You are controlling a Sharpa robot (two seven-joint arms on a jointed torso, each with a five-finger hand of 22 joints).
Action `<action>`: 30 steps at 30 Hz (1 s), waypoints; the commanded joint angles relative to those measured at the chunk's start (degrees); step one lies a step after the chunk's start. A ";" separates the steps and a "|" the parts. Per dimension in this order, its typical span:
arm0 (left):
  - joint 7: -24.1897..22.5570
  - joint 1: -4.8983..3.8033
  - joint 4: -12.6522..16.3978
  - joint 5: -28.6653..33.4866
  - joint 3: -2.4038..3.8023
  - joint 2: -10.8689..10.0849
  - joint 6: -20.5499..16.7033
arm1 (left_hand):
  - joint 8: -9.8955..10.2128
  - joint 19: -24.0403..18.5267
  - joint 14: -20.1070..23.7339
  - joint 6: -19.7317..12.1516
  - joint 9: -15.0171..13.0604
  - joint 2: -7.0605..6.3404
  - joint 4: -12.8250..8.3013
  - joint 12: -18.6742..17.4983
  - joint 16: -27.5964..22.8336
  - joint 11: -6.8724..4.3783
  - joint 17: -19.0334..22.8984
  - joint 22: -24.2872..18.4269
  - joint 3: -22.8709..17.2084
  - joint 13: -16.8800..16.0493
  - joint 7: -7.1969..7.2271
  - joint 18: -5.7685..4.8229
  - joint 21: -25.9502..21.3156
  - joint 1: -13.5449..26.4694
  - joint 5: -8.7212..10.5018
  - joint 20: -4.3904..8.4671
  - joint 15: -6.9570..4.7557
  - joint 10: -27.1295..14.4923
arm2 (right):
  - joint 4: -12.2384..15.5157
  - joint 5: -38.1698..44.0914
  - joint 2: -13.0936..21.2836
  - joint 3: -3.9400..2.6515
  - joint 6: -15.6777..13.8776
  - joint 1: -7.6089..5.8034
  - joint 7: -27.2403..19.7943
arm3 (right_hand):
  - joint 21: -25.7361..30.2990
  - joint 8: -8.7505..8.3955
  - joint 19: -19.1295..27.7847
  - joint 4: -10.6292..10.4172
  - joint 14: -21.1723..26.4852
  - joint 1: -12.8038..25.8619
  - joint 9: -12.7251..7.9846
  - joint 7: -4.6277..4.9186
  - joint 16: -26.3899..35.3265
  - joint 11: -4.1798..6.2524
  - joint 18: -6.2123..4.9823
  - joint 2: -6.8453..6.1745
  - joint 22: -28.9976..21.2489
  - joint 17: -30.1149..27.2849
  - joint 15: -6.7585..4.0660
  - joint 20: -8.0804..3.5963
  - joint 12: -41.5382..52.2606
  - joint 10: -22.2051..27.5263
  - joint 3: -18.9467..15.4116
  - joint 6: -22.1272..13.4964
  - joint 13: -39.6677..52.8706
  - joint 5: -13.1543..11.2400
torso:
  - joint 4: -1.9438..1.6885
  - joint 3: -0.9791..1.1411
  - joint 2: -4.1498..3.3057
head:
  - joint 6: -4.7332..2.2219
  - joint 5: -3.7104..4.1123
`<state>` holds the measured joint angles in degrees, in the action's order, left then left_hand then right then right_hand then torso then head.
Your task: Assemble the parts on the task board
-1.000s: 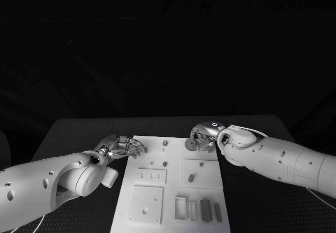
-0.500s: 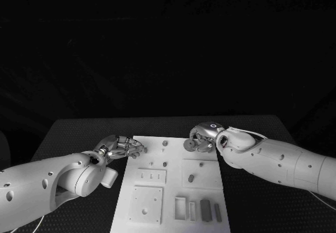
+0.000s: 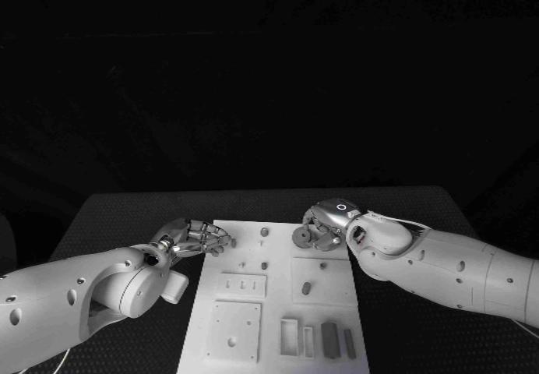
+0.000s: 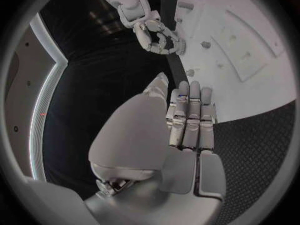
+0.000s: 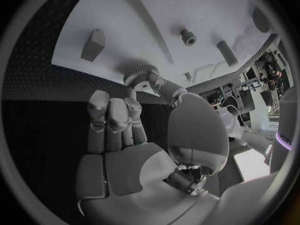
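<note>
The white task board [image 3: 275, 300] lies in the middle of the black table. My right hand [image 3: 323, 224] hovers over the board's far right corner and pinches a small round gear [image 3: 302, 233]. The right wrist view shows that gear [image 5: 140, 76] between thumb and fingertips, just off the board [image 5: 125, 20]. My left hand [image 3: 197, 238] hovers at the board's far left edge with fingers curled in and nothing in them. In the left wrist view its fingers [image 4: 189, 117] lie close together beside the board [image 4: 250, 50], with the right hand [image 4: 157, 34] beyond.
Small pegs [image 3: 265, 231] [image 3: 305, 287] stand on the board. A plate with slots [image 3: 244, 283] and a square plate [image 3: 236, 327] lie on its left half. Two hollow trays and two blocks [image 3: 329, 337] lie at the near right. Black table surrounds the board.
My right hand has shifted slightly left and nearer with the gear, and its forearm has come further over the board. The left hand has barely moved.
</note>
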<state>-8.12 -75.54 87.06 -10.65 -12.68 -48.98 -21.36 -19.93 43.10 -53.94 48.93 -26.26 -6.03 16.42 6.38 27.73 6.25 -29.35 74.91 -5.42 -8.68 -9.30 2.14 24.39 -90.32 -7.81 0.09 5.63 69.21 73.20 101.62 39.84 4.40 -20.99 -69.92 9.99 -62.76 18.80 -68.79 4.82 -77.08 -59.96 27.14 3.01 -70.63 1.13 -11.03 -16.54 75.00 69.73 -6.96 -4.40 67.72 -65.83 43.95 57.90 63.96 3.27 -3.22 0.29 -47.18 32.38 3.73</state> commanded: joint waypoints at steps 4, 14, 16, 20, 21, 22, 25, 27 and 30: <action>-0.34 -0.04 0.10 -0.30 0.04 -0.03 0.39 | 0.37 -0.43 0.05 0.31 -0.09 0.17 0.07 -0.27 -0.40 -0.06 -0.06 1.02 0.28 -0.08 -0.16 1.13 0.18 -0.56 0.12 -0.14 0.18 0.42 | 1.41 4.22 0.20 -0.05 -2.24 0.00 2.46 | -0.21 0.15 -0.59 -0.39 -0.01 -0.43 0.25 2.04 -0.10 0.14 -3.97 -0.21 0.61 -0.08 -0.25 0.01 0.26 -0.46 -0.06 2.53 -0.11 -0.21 | -0.14 0.00 -0.06 | -0.06 -0.01; -0.37 -0.04 0.06 -0.30 0.05 0.01 0.34 | 0.41 -0.44 0.06 0.28 -0.09 0.17 0.07 -0.34 -0.44 -0.04 -0.09 1.02 0.29 -0.08 -0.18 1.13 0.19 -0.58 0.11 -0.14 0.19 0.39 | 3.86 10.30 -0.46 -0.05 -4.96 0.01 4.67 | -0.23 0.17 -0.60 -0.53 0.11 -0.30 0.28 1.99 0.11 0.18 -3.97 -0.59 0.63 -0.29 -0.27 0.00 0.29 -0.52 -0.15 2.64 -0.22 -0.40 | -0.15 -0.05 -0.04 | -0.21 -0.26; -0.40 -0.04 0.02 -0.30 0.05 -0.01 0.35 | 0.41 -0.44 0.06 0.28 -0.09 0.17 0.07 -0.35 -0.44 -0.04 -0.09 1.02 0.29 -0.08 -0.18 1.13 0.19 -0.59 0.11 -0.14 0.19 0.39 | 4.02 10.74 -0.93 -0.06 -5.10 0.02 4.86 | -0.23 0.17 -0.60 -0.53 0.11 -0.30 0.28 1.99 0.11 0.18 -3.97 -0.59 0.63 -0.29 -0.27 0.00 0.29 -0.52 -0.15 2.64 -0.22 -0.40 | -0.15 -0.06 -0.04 | -0.21 -0.26; -0.42 -0.05 0.02 -0.30 0.05 -0.07 0.24 | 0.42 -0.43 0.06 0.28 -0.09 0.17 0.07 -0.35 -0.45 -0.04 -0.10 1.02 0.29 -0.08 -0.18 1.13 0.19 -0.59 0.11 -0.14 0.19 0.39 | 4.28 11.98 -1.95 -0.06 -5.40 0.02 5.47 | -0.24 0.19 -0.61 -0.54 0.19 -0.27 0.29 1.98 0.24 0.19 -3.97 -0.61 0.64 -0.42 -0.27 0.00 0.29 -0.54 -0.16 2.67 -0.24 -0.42 | -0.11 -0.04 -0.06 | -0.35 -0.52; -0.42 -0.05 0.03 -0.31 0.05 -0.07 0.26 | 0.42 -0.43 0.06 0.28 -0.09 0.17 0.07 -0.36 -0.45 -0.04 -0.10 1.02 0.29 -0.08 -0.18 1.13 0.20 -0.60 0.11 -0.14 0.19 0.39 | 4.27 12.32 -2.23 -0.06 -5.53 0.03 5.59 | -0.25 0.19 -0.61 -0.54 0.20 -0.27 0.29 1.97 0.25 0.19 -3.97 -0.61 0.64 -0.44 -0.28 0.00 0.29 -0.55 -0.16 2.68 -0.25 -0.43 | -0.11 -0.04 -0.06 | -0.35 -0.52; -0.41 -0.05 0.03 -0.32 0.05 -0.07 0.25 | 0.43 -0.44 0.06 0.27 -0.09 0.17 0.07 -0.36 -0.46 -0.04 -0.10 1.02 0.29 -0.08 -0.19 1.13 0.20 -0.60 0.10 -0.14 0.19 0.39 | 4.23 12.38 -2.47 -0.06 -5.57 0.03 5.63 | -0.26 0.20 -0.62 -0.54 0.20 -0.26 0.30 1.96 0.25 0.20 -3.97 -0.61 0.64 -0.44 -0.28 0.00 0.29 -0.56 -0.15 2.69 -0.26 -0.43 | -0.13 -0.07 -0.06 | -0.37 -0.60; -0.42 -0.06 0.02 -0.32 0.05 -0.06 0.24 | 0.44 -0.44 0.06 0.27 -0.10 0.16 0.07 -0.38 -0.47 -0.03 -0.11 1.02 0.30 -0.09 -0.19 1.13 0.20 -0.61 0.10 -0.14 0.19 0.40 | 4.01 12.85 -3.50 -0.05 -5.69 0.03 5.91 | -0.27 0.21 -0.62 -0.53 0.22 -0.25 0.31 1.95 0.29 0.21 -3.97 -0.64 0.65 -0.48 -0.28 0.00 0.29 -0.59 -0.15 2.72 -0.28 -0.44 | -0.18 -0.11 -0.05 | -0.48 -0.69; -0.43 -0.06 0.02 -0.32 0.05 -0.03 0.22 | 0.44 -0.44 0.06 0.27 -0.10 0.16 0.07 -0.39 -0.47 -0.03 -0.12 1.02 0.30 -0.09 -0.19 1.13 0.20 -0.62 0.10 -0.14 0.19 0.40 | 3.71 12.97 -4.31 -0.05 -5.80 0.03 6.04 | -0.28 0.22 -0.62 -0.52 0.20 -0.23 0.32 1.94 0.27 0.22 -3.97 -0.65 0.66 -0.46 -0.29 0.00 0.29 -0.60 -0.15 2.73 -0.29 -0.44 | -0.19 -0.17 -0.05 | -0.47 -0.80; -0.45 -0.06 -0.08 -0.32 0.05 0.13 0.23 | 0.45 -0.44 0.06 0.27 -0.10 0.16 0.07 -0.40 -0.48 -0.03 -0.13 1.02 0.30 -0.09 -0.19 1.13 0.20 -0.63 0.10 -0.15 0.19 0.40 | 3.21 13.44 -5.50 -0.03 -5.78 0.05 6.10 | -0.29 0.23 -0.62 -0.50 0.24 -0.23 0.32 1.93 0.32 0.23 -3.97 -0.66 0.66 -0.51 -0.30 0.00 0.29 -0.62 -0.14 2.74 -0.31 -0.44 | -0.28 -0.18 -0.08 | -0.53 -0.95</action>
<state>-8.12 -75.55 86.93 -10.70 -12.67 -48.99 -21.40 -19.70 43.10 -53.94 48.93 -26.30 -6.03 16.42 6.16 27.51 6.25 -29.39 74.93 -5.42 -8.72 -9.30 2.14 24.39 -90.32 -7.81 0.09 5.63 69.21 76.55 112.81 34.42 4.37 -26.11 -69.90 15.23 -62.76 18.78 -69.08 4.66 -77.08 -60.19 27.44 3.01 -70.63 1.33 -11.03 -16.76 75.00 69.26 -6.95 -4.51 67.70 -66.07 43.80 58.29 63.74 3.10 -3.42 0.15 -47.22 31.90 2.89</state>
